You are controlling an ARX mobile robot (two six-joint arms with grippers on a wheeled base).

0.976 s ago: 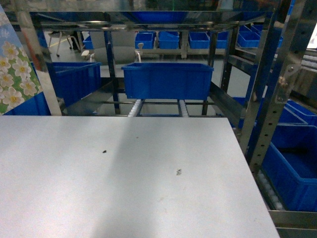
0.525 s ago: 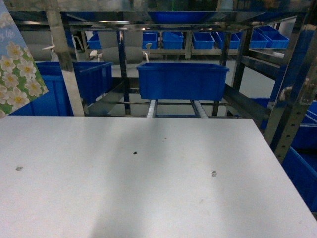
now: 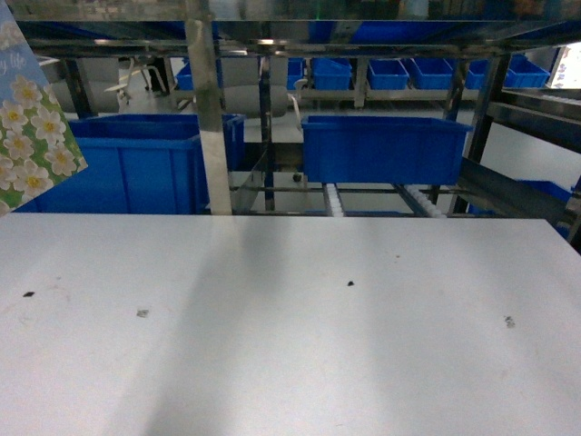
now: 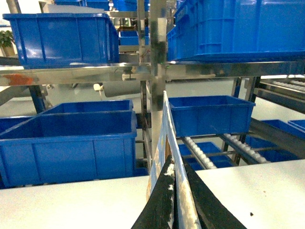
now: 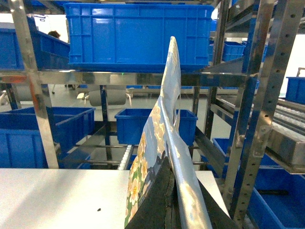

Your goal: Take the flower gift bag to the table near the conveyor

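The flower gift bag (image 3: 32,118), blue and green with white blossoms, shows only a corner at the head view's left edge, hanging above the white table (image 3: 290,345). My left gripper (image 4: 172,168) is shut on the bag's thin upper edge (image 4: 164,129), seen end-on. My right gripper (image 5: 170,172) is likewise shut on the bag's rim (image 5: 167,95), with the floral side (image 5: 138,181) facing left. Neither gripper appears in the head view. The conveyor (image 3: 334,200), a steel rack with white roller tracks (image 4: 200,152), stands right behind the table's far edge.
Blue bins (image 3: 386,150) (image 3: 136,163) sit on the rack's tracks, with more on upper shelves (image 5: 138,36). Steel uprights (image 3: 207,118) (image 5: 252,119) stand at the table's far and right sides. Small dark specks (image 3: 350,283) mark the tabletop.
The head view has swung left along the rack: posts, bins and table specks slid rightward in the frame. The bag corner stays at the left edge, still held.
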